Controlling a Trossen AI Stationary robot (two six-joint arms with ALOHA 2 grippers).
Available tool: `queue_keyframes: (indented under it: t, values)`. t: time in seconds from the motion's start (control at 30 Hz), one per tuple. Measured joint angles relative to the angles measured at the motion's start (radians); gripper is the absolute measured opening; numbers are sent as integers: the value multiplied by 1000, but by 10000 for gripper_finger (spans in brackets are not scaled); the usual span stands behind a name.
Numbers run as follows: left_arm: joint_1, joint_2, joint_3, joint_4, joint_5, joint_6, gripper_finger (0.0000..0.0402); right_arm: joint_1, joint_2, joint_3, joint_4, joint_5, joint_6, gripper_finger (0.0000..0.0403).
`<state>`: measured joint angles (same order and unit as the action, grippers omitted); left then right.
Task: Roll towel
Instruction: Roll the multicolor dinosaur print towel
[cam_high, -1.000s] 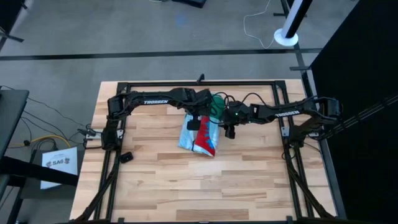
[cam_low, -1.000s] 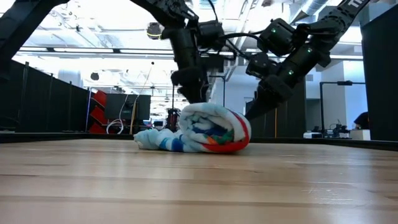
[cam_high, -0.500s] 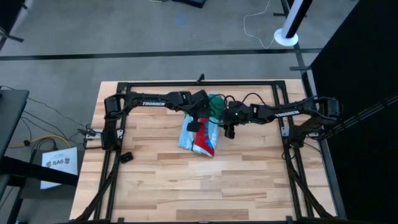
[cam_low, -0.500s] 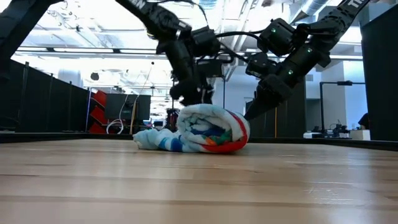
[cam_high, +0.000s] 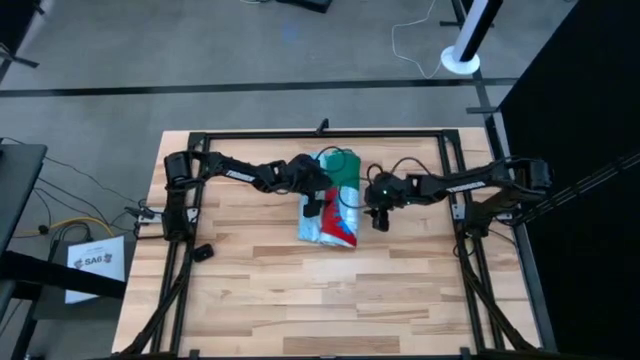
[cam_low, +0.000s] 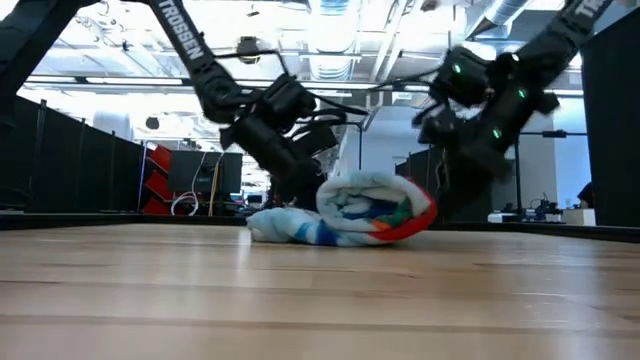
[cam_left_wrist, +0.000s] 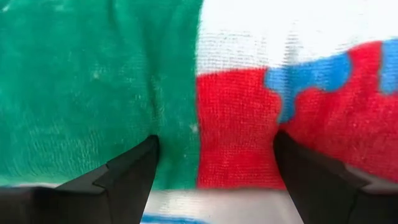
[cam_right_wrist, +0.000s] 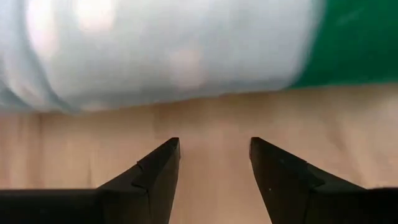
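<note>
High view puts the towel (cam_high: 331, 200) near the middle of the table (cam_high: 250, 290), already wound into a fat roll with a loose light-blue tail trailing out on one side, as you can see in the low view. Your left gripper (cam_high: 313, 205) sits against the roll's left flank; in its wrist view the jaws stand apart with green and red terry filling the gap between them, pressed close but not clamped. Your right gripper (cam_high: 379, 218) hangs just beside the roll's right end, jaws apart over bare wood, holding nothing.

My worry is that loose tail: if you push from one side only, the roll will likely skew or slacken, and the outer wrap could spring open because nothing pins it. The soft cloth may also bunch up rather than turn.

Around you, only the black arm frame (cam_high: 320, 133) borders the working area; nothing blocks the roll's path.
</note>
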<state>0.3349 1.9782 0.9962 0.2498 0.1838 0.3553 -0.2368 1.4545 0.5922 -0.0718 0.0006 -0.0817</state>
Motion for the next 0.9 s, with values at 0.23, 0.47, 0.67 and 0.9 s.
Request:
queue_keyframes:
  t: [0.23, 0.47, 0.67, 0.9]
  values:
    - [-41, 35, -50, 166, 5, -77, 307, -20, 91, -86, 271, 3, -150, 185]
    - [-77, 138, 4, 229, 6, -121, 307, -10, 106, -59, 286, 6, -173, 185]
    - [-79, 50, 31, 69, -9, -84, 307, 24, 28, -46, 301, -2, -131, 185]
    - [-76, -54, 124, -258, -50, -10, 307, 28, 29, -43, 354, -13, -90, 185]
